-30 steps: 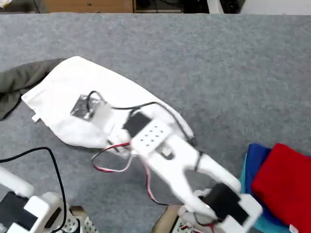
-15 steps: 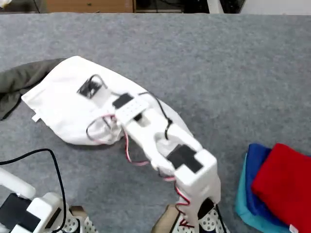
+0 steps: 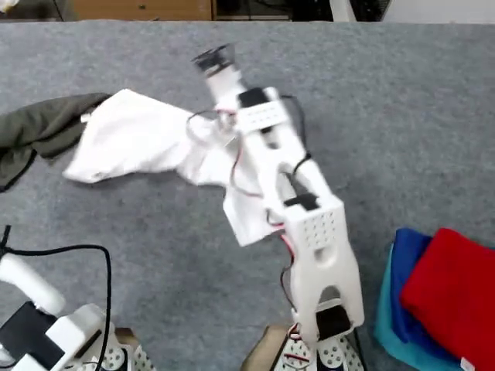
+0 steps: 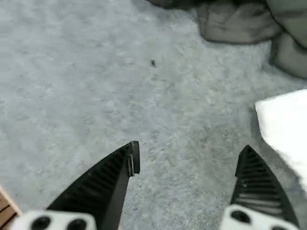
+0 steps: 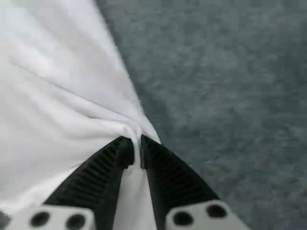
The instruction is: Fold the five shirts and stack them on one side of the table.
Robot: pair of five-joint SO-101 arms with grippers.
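Observation:
A white shirt lies crumpled across the middle of the grey table, one part trailing under the right arm to a corner. The right gripper is low toward the far side, and in the right wrist view it is shut on a pinched ridge of the white shirt. A dark olive shirt lies bunched at the left edge. My left gripper hangs open over bare table, between the olive shirt and an edge of the white shirt.
At the right edge a folded red shirt lies on a blue one and a teal one. The left arm's base and a black cable sit at the near left corner.
The right arm swung from over the shirt's middle down toward the far side, pulling the white fabric along; the shirt went from spread flat to bunched. The left arm shifted slightly.

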